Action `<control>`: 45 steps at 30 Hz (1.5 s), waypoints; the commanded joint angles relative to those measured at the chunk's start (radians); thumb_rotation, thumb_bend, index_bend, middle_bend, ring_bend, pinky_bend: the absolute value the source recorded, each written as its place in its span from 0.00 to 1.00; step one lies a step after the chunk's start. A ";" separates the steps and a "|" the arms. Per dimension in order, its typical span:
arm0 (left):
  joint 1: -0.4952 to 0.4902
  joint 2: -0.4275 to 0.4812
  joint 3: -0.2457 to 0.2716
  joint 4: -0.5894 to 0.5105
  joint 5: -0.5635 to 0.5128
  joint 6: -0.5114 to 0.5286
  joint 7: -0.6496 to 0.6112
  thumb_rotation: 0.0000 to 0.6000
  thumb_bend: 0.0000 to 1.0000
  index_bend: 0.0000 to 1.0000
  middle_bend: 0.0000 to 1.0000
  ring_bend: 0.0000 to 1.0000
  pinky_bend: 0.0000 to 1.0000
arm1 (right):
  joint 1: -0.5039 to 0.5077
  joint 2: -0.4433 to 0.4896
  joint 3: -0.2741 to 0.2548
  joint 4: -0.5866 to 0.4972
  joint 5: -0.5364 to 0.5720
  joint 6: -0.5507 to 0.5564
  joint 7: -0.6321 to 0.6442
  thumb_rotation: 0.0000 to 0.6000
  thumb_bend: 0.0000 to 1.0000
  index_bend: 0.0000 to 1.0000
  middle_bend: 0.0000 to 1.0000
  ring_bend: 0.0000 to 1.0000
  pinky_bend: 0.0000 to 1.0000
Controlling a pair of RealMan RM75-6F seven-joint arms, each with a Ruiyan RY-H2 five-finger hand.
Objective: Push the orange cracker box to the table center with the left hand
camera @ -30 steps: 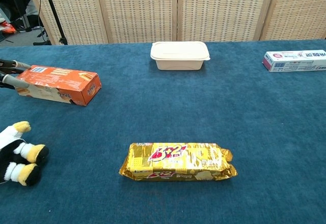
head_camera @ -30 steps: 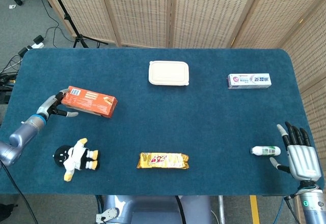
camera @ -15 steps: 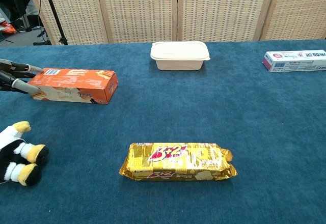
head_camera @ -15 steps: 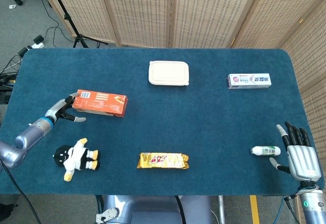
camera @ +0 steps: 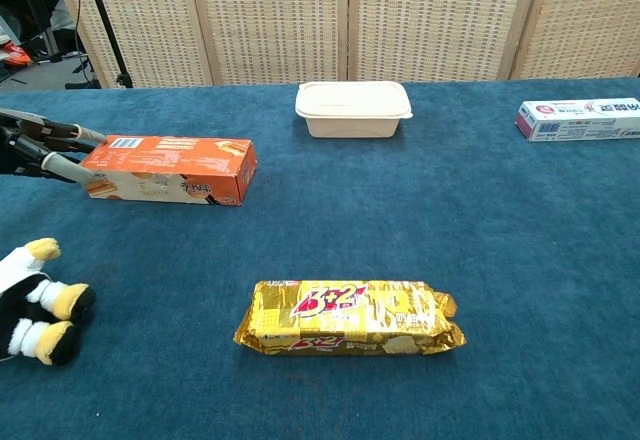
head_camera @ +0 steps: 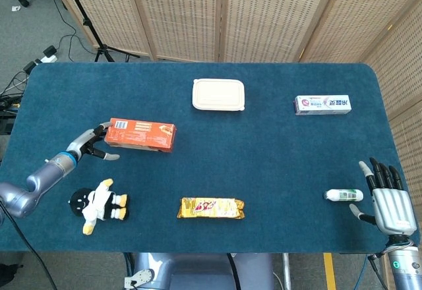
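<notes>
- Head view: the orange cracker box [head_camera: 141, 135] sits further right than a second ago, the left hand [head_camera: 94, 146] touching its end, fingers spread.
- Chest view crops that hand at the frame edge.
- The right hand [head_camera: 388, 201] rests open.

Deep blue table [head_camera: 277, 151] under everything, with a bright orange cracker box [head_camera: 140, 134] on the left, a plain cream lidded container [head_camera: 218, 95] at the far middle, a shiny gold snack pack [head_camera: 210, 207] with red lettering up near, and a black, white and yellow penguin plush [head_camera: 97, 205] near left.
</notes>
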 commanded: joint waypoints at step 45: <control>-0.043 -0.074 -0.153 -0.193 -0.320 -0.052 0.451 1.00 0.12 0.00 0.00 0.00 0.03 | 0.005 0.004 -0.008 -0.002 -0.008 -0.014 0.013 1.00 0.25 0.05 0.00 0.00 0.04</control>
